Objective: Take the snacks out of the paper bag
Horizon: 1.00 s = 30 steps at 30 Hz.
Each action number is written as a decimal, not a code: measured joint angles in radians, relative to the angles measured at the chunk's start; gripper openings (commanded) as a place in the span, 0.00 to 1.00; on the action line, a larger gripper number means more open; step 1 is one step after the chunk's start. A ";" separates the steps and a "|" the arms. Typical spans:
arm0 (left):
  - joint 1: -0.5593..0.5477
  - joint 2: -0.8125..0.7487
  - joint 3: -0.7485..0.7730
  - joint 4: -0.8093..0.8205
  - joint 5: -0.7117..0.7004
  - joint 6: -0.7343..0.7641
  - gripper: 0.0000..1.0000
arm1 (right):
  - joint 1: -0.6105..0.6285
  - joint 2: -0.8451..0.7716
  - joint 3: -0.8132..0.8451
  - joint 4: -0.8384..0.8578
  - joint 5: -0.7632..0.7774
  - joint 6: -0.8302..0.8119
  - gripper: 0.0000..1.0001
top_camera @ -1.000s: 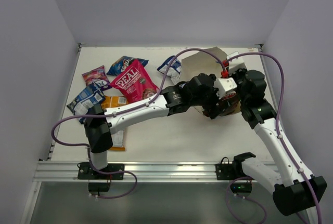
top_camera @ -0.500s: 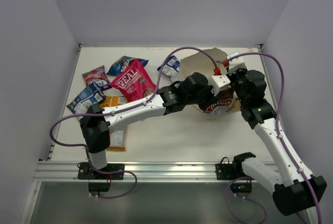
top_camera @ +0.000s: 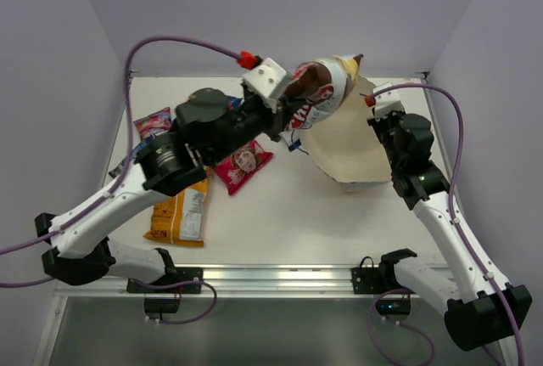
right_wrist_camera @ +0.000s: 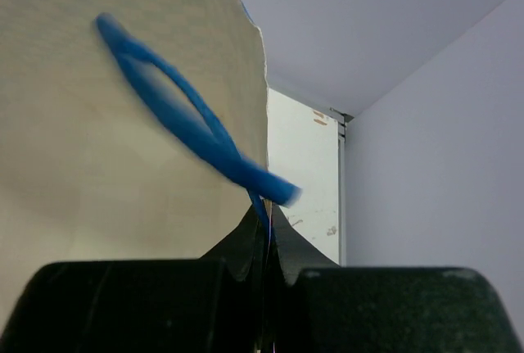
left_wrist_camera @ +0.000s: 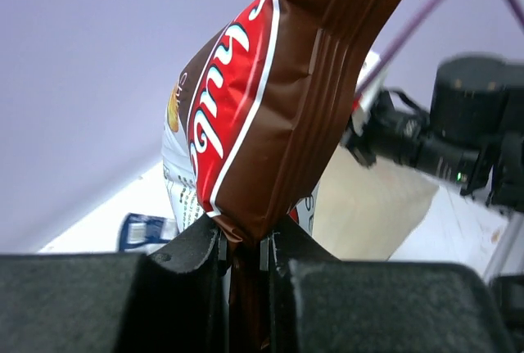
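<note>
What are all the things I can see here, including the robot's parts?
brown-and-white foil chip bag: one, brown, red and white, held in the air
paper carrier bag: one, tan inside showing, right rear of table
orange-yellow foil packet: one, front left
large pink-red foil packet: one, mid table, partly under the left arm
small pink-purple foil packet: one, left rear
blue foil packets: three, on the table
white table: one
left gripper: black, shut on the chip bag
right gripper: black, shut on the paper bag's rim by its blue cord handle
</note>
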 measured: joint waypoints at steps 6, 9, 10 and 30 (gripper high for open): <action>0.000 -0.183 0.089 -0.090 -0.164 0.007 0.00 | -0.001 0.013 -0.001 0.001 0.007 0.000 0.00; 0.000 -0.256 0.139 -0.176 -0.251 -0.026 0.00 | -0.004 0.013 -0.001 0.003 0.008 0.000 0.00; 0.001 -0.280 0.146 -0.211 -0.275 -0.043 0.00 | -0.005 0.013 -0.001 0.004 0.010 0.000 0.00; 0.007 -0.197 -0.460 -0.481 0.071 -0.372 0.00 | -0.006 0.013 -0.001 0.007 0.053 0.006 0.00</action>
